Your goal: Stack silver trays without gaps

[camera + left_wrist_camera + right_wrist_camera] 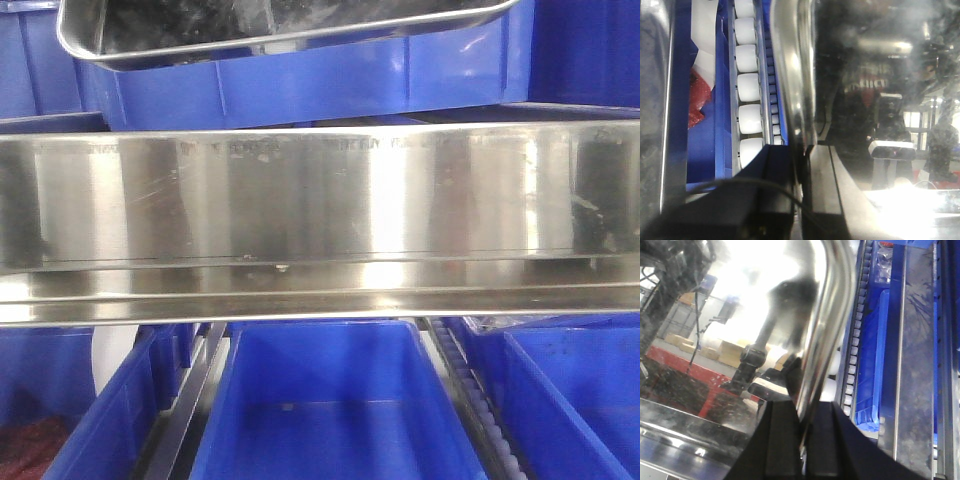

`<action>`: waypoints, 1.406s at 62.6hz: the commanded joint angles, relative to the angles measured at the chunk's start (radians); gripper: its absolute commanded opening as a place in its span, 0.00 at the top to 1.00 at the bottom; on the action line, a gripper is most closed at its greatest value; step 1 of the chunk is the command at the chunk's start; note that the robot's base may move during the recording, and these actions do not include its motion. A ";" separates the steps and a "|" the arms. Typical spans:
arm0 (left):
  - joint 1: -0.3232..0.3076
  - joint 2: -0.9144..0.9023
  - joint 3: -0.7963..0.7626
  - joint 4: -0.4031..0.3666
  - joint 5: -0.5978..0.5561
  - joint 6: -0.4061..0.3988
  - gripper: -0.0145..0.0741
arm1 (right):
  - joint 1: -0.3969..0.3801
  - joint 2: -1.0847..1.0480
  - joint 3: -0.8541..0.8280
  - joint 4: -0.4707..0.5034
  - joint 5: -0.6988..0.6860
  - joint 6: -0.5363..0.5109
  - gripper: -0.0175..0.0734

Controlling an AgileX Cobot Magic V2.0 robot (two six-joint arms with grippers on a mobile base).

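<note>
1. The rim of the silver tray (792, 75) is clamped between the fingers of the left end effector (800, 165).
2. Its rim is likewise grasped by the right end effector (802, 432).
3. The tray is seen held up in front of a blue bin (300, 85), above a steel rail (320, 200).

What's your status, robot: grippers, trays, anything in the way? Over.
Left gripper shut on silver tray rim. Right gripper shut on tray rim too. Front view: tray held up in front of blue bin; steel rail spans view.

you see a shiny silver tray (250, 25) held slightly tilted in front of a blue bin (300, 85), rim flared.
</note>
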 commanded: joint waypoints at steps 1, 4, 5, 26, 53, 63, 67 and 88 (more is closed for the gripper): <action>-0.023 -0.037 -0.034 -0.023 -0.104 -0.006 0.88 | 0.004 -0.037 -0.034 -0.008 0.031 -0.011 0.78; -0.023 -0.037 -0.034 -0.023 -0.100 -0.006 0.88 | 0.004 -0.037 -0.034 -0.018 0.032 -0.011 0.78; -0.023 -0.038 -0.034 -0.023 -0.098 -0.006 0.88 | 0.004 -0.037 -0.034 -0.020 0.033 -0.011 0.78; -0.023 -0.090 -0.034 0.023 -0.081 -0.006 0.88 | -0.026 -0.037 -0.034 -0.028 0.010 -0.009 0.78; -0.023 -0.089 -0.034 0.041 -0.084 -0.006 0.88 | -0.072 -0.037 -0.034 -0.039 -0.026 -0.008 0.78; -0.023 -0.077 -0.034 0.041 -0.092 -0.006 0.88 | -0.072 -0.037 -0.034 -0.039 -0.046 -0.008 0.78; -0.023 -0.067 -0.034 0.043 -0.092 -0.006 0.88 | -0.072 -0.037 -0.034 -0.039 -0.054 -0.008 0.78; -0.023 -0.042 -0.034 0.043 -0.081 -0.006 0.88 | -0.072 -0.037 -0.034 -0.039 -0.057 -0.008 0.78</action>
